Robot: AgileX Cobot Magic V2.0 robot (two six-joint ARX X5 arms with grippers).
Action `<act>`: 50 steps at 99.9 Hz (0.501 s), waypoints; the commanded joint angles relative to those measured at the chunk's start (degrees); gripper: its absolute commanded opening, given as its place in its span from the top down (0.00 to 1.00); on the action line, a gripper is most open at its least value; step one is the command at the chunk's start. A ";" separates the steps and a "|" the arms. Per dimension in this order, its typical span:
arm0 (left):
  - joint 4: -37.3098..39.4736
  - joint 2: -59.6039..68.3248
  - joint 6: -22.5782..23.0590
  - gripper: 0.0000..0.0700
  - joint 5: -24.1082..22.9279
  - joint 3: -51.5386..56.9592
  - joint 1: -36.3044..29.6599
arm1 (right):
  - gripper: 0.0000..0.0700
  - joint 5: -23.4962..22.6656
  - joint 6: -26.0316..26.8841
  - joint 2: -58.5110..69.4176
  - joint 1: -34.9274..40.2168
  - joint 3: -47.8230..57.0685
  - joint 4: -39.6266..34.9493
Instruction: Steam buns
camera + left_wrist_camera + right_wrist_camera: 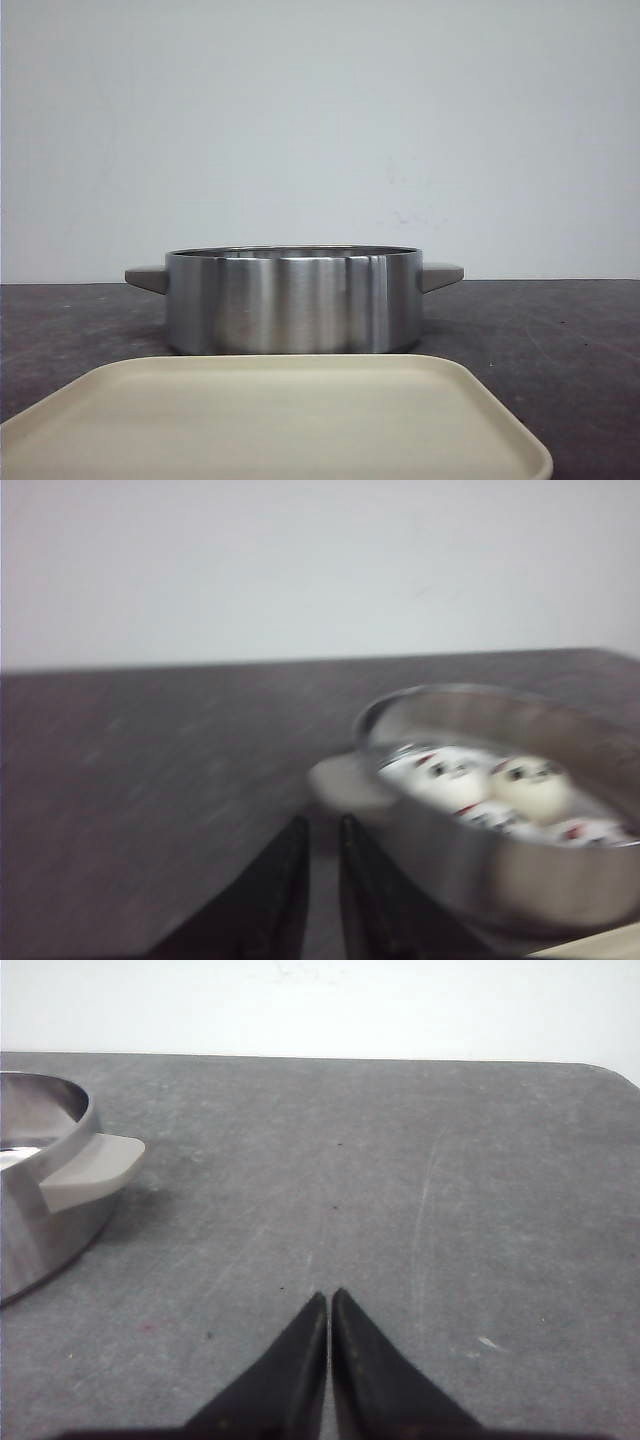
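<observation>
Several white buns [445, 777] with black panda faces lie inside the steel pot [480, 875]; the left wrist view is blurred. In the front view the pot [290, 300] stands mid-table and its wall hides the buns. My left gripper [322, 825] is over the table just beside the pot's pale handle [345, 780], its jaws a narrow gap apart and empty. My right gripper [329, 1298] is shut and empty over bare table, to the side of the pot's other handle [90, 1170]. Neither gripper shows in the front view.
A beige tray [270, 420] with nothing on it lies in front of the pot, nearest the camera; its corner shows in the left wrist view [600, 945]. The dark grey table [400, 1160] ends at a white wall behind.
</observation>
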 commanded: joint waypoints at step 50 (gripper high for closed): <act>-6.91 -3.50 0.55 0.98 -12.50 -4.15 10.36 | 0.99 0.28 0.35 -0.04 -0.02 -0.13 0.59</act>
